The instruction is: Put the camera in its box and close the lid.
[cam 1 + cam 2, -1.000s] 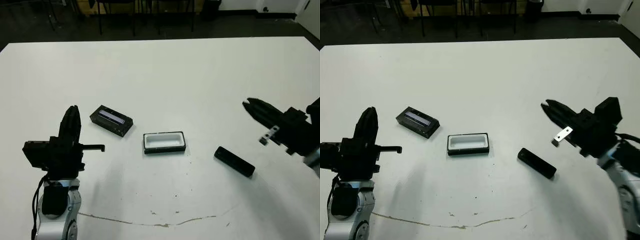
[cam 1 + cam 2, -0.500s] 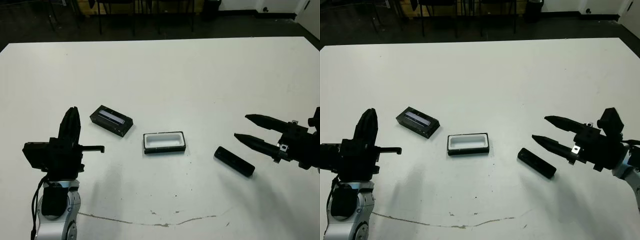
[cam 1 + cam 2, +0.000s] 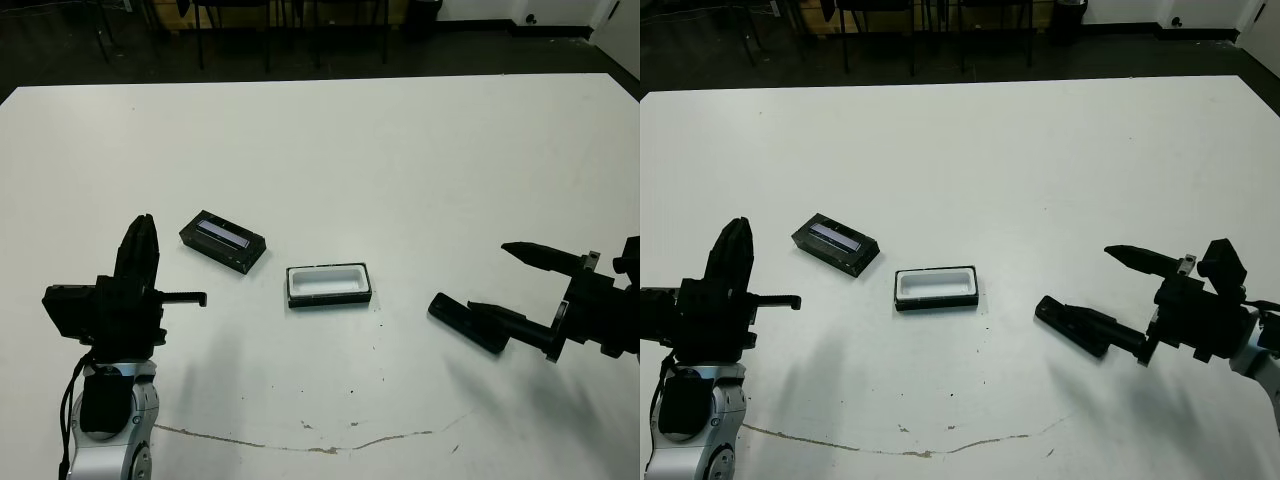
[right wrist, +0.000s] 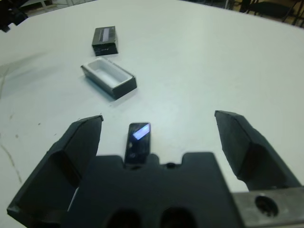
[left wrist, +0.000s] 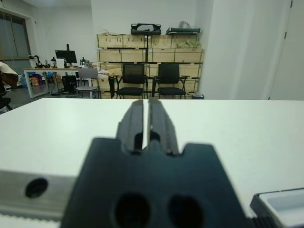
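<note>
Camera (image 4: 137,140) screen glossy only at wrist, right pincer (image 4: 159,142) spread

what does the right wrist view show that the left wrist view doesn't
Only the right wrist view shows the camera, lying flat on the table between the right gripper's wide-open fingers, its glossy screen up. It also shows the lid, resting apart from and beyond the box, and the whole open box with its white lining.

Only the left wrist view shows the left gripper up close, fingers pressed together, and the room beyond: chairs, wooden crates and a desk with monitors.

Both show the white table and the box, though the left wrist view catches only a corner of it.
</note>
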Controlling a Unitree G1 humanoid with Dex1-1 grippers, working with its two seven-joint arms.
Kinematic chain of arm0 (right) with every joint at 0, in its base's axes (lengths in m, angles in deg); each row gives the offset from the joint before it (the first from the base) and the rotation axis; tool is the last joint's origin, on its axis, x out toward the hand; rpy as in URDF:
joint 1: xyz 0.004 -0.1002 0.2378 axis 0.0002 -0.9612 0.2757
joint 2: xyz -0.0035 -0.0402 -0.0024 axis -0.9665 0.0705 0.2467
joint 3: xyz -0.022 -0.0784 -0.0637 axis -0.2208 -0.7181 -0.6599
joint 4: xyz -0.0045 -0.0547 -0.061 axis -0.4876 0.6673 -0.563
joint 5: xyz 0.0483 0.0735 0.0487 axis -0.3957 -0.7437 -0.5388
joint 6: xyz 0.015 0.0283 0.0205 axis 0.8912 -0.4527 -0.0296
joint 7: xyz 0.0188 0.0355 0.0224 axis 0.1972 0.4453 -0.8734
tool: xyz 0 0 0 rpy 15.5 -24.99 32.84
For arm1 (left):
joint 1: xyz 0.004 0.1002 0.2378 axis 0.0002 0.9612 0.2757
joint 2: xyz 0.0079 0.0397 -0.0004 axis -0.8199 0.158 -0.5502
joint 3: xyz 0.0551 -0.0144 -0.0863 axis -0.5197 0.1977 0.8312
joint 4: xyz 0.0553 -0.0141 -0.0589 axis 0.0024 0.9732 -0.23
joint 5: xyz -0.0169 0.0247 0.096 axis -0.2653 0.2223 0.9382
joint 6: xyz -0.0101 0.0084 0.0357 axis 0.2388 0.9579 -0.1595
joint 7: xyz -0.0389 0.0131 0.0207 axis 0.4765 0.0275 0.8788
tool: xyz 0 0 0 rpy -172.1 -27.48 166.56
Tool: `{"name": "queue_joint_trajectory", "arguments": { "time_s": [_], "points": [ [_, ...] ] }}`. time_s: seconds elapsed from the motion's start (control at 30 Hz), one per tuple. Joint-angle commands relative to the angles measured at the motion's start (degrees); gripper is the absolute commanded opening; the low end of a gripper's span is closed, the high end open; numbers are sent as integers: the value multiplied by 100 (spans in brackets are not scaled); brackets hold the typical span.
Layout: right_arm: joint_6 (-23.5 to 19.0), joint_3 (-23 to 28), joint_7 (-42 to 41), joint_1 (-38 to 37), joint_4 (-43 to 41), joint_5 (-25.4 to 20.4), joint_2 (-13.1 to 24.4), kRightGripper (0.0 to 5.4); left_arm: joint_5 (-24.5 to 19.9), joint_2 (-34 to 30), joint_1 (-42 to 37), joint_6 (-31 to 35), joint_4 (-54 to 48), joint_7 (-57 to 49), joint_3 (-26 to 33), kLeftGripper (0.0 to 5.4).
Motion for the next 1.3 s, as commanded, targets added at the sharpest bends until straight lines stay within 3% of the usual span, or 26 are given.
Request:
{"name": "queue_joint_trajectory", "arguments": {
  "time_s": [0.03,0.23,0.6,0.77,1.3],
  "points": [
    [94,-36,-124,-176,117,-39,-99,539,-9,-55,102,110,16,27,8,0],
    [-102,-43,-195,-351,111,-237,-124,539,36,-72,99,89,25,32,18,0],
    [177,-251,-381,-225,763,-33,-253,539,-16,-66,96,107,31,56,33,0],
    [549,-318,-372,-254,984,157,-380,539,-15,-87,82,100,51,96,55,0],
    [634,-427,76,-690,423,474,-435,539,-50,-77,30,187,65,97,73,0]
  ]
}}
